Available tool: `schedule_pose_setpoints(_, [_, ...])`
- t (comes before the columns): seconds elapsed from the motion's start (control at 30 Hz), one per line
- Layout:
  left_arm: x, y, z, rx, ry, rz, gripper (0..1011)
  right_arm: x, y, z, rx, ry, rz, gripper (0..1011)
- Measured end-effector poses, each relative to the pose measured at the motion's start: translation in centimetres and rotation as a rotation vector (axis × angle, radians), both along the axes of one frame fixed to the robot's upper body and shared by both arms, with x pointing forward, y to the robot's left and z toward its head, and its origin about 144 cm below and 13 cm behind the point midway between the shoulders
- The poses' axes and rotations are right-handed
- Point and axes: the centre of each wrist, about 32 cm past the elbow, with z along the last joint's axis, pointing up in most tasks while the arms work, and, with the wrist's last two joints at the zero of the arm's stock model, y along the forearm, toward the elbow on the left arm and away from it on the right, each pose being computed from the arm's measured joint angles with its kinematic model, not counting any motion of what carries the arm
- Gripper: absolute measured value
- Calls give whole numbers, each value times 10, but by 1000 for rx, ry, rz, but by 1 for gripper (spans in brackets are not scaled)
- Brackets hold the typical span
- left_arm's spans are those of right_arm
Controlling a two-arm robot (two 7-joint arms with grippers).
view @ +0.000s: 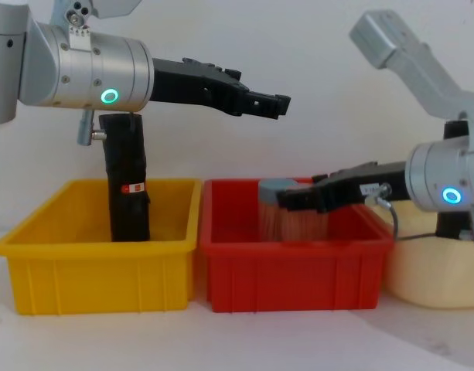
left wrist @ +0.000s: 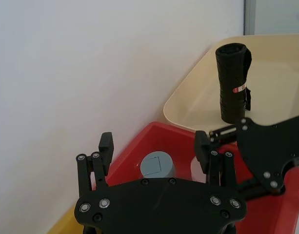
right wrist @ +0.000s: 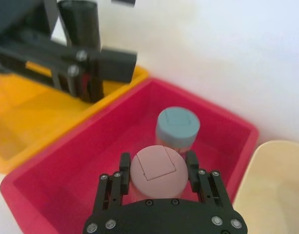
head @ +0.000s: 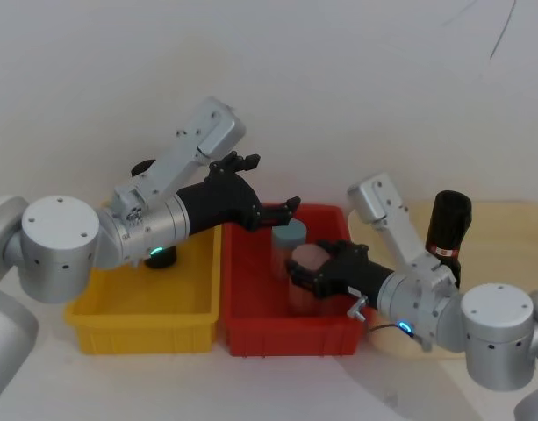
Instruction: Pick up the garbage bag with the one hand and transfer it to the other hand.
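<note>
Chest view | crinkled black garbage bag [view: 127,178] roll upright | yellow bin [view: 97,263]

The right hand [right wrist: 158,171] straddled a pink-lidded jar [right wrist: 156,172] in the red bin [right wrist: 71,180], a blue-lidded jar [right wrist: 177,127] just beyond.

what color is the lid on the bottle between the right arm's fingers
Pink. The bottle lid shows best in the right wrist view, between the right end effector fingers.

Bright even light, soft shadows, slight blur
</note>
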Motion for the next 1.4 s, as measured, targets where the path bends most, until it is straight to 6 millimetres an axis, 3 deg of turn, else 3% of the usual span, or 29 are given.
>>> schedule_pose_setpoints(0.87, [0, 0, 0, 0, 0, 0, 1000, -6, -25, 56, 145, -265, -180, 665])
schedule_pose_setpoints(1.4, [0, 0, 0, 0, 0, 0, 1000, -9, -43, 54, 84, -243, -245, 665])
